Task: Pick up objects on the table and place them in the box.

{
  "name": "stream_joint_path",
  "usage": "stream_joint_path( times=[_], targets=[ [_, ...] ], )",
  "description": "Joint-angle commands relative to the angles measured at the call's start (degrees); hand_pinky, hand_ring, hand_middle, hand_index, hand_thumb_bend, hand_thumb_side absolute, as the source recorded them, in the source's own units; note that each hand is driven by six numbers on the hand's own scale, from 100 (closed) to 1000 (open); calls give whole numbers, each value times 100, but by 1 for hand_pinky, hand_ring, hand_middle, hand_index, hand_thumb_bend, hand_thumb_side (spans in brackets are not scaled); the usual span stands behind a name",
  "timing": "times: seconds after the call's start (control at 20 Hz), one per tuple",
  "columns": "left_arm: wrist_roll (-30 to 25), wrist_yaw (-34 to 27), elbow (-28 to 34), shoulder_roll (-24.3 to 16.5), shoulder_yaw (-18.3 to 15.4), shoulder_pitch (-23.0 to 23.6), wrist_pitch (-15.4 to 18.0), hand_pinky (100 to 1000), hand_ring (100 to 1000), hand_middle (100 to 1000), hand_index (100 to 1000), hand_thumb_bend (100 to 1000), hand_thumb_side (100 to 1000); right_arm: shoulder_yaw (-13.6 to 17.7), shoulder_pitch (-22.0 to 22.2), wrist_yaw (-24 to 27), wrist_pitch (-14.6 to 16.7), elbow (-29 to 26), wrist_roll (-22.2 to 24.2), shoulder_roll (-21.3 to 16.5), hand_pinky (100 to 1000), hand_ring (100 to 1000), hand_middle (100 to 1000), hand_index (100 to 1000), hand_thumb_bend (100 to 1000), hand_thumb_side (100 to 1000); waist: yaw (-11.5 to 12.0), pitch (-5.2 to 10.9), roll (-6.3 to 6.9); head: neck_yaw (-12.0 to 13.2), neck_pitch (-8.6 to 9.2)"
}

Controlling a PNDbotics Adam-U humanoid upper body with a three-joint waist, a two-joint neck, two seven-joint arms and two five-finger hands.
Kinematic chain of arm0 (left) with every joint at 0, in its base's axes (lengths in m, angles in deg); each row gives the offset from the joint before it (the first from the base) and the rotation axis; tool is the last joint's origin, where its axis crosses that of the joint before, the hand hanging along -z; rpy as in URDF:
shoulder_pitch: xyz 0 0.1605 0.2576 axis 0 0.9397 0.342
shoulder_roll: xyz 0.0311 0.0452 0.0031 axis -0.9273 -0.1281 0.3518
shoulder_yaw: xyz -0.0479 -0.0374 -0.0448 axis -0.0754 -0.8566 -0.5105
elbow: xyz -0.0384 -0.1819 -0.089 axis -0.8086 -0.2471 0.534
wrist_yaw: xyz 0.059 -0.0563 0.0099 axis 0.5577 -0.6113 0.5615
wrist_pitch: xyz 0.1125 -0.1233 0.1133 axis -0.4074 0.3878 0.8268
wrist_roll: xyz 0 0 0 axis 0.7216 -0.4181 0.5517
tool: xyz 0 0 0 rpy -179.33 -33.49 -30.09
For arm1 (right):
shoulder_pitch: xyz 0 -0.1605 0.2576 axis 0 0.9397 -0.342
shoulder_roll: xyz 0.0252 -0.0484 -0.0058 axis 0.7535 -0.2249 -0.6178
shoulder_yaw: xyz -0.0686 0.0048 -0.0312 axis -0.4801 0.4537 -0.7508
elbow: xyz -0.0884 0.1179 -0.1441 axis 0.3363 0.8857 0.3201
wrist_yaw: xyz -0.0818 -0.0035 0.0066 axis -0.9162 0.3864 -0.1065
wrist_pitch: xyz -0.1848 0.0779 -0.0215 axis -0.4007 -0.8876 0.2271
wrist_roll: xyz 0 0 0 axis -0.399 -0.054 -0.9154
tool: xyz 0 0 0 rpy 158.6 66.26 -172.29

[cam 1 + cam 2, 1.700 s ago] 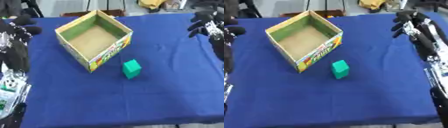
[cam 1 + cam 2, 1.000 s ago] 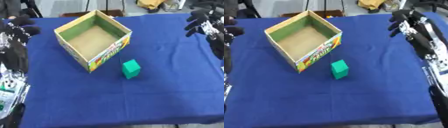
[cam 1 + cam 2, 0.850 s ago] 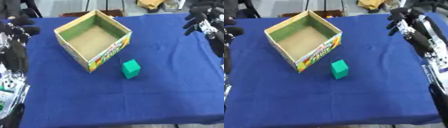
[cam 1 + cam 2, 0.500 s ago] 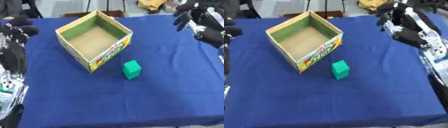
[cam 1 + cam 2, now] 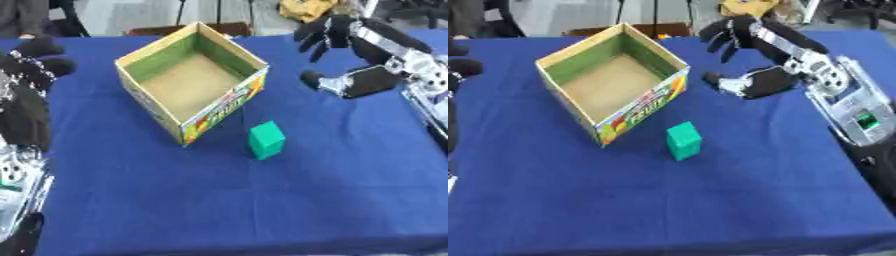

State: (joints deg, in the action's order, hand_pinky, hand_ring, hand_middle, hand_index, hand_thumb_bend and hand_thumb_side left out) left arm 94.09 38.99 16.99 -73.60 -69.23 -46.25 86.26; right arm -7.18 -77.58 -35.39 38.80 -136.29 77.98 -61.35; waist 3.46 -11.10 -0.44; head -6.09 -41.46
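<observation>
Right hand (image 5: 754, 55) hangs open over the blue table (image 5: 710, 200), holding nothing.
Its fingers are spread and its thumb juts toward the cardboard box (image 5: 192, 90), which stands just to its left (open-topped, nothing visible inside). The green block (image 5: 266, 140) lies on the cloth below and left of that hand, near the box's front corner, not touching it. Left hand (image 5: 31, 75) shows at the left edge, fingers relaxed.
</observation>
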Motion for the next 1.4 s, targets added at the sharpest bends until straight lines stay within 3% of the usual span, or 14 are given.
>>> stream_joint_path(
  times=[0.05, 0.55, 1.4],
  targets=[
    [-30, -11, 74, -74, 10, -73, 7, 701, 615, 625, 748, 598, 1000, -116, -214, -294, 196, 241, 261, -170, 647, 766, 786, 854, 419, 342, 20, 70, -9, -18, 52],
    [-38, -17, 63, -66, 16, -70, 15, 702, 615, 625, 748, 596, 1000, -122, -497, -1087, 669, 901, 1113, 52, 664, 782, 797, 855, 428, 355, 78, 33, -28, -23, 49],
    [-42, -20, 44, -55, 14, -65, 29, 703, 615, 625, 747, 597, 1000, -443, -535, -1374, 1059, 1079, 1802, 284, 674, 790, 801, 854, 409, 377, 101, 31, -51, -40, 29]
  ],
)
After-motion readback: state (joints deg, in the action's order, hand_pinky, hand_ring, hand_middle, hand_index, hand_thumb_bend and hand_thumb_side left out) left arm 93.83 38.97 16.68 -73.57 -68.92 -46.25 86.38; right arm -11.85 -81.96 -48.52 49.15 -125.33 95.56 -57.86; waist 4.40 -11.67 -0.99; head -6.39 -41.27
